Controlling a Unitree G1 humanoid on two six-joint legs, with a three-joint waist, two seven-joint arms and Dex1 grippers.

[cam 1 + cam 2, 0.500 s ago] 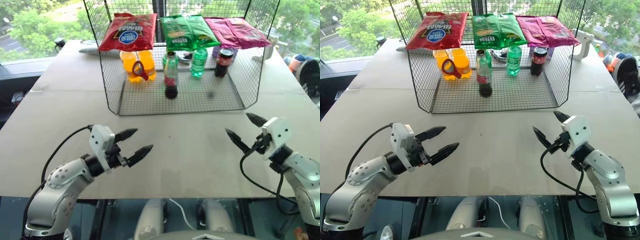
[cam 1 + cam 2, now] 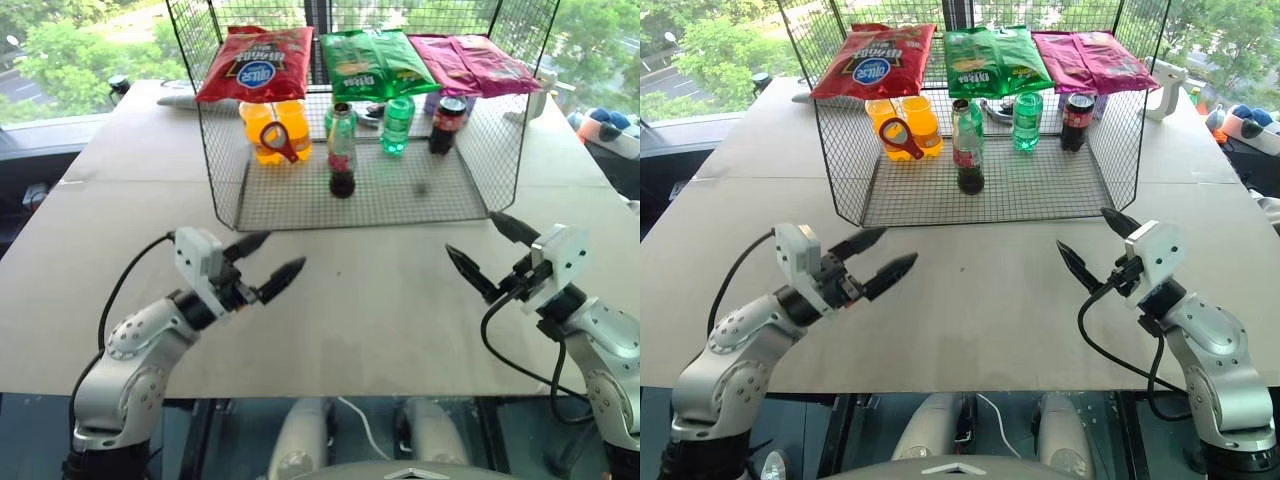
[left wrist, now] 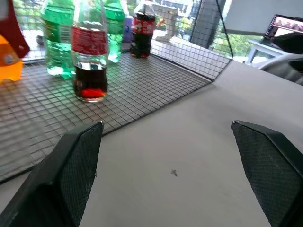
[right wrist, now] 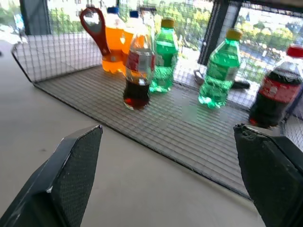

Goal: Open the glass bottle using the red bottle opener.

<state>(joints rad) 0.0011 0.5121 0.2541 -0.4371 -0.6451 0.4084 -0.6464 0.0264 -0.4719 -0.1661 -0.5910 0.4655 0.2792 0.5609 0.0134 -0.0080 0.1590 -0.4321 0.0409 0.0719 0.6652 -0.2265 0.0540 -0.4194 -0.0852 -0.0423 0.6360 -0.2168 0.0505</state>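
The glass bottle (image 2: 342, 155) stands upright on the mesh floor of a wire basket (image 2: 225, 205), near its front middle, with dark cola in its lower part and a red label band. The red bottle opener (image 2: 278, 143) hangs just left of it, in front of two orange bottles (image 2: 274, 128). My left gripper (image 2: 280, 253) hovers open over the table, short of the basket's front left. On the other side my right gripper (image 2: 470, 233) is open too, short of the basket's front right. Nothing is between either pair of fingers. The right wrist view shows the bottle (image 4: 138, 71) and the opener (image 4: 96, 28).
Behind the glass bottle stand two green plastic bottles (image 2: 398, 124) and a dark red-capped cola bottle (image 2: 445, 124). Chip bags in red (image 2: 258, 62), green (image 2: 372, 60) and purple (image 2: 470, 62) lie on the basket's top. The pale grey table (image 2: 380, 300) spreads between the grippers.
Both grippers have moved a little forward, toward the basket, the left more than the right. Both stay open. Bottle and opener have not moved.
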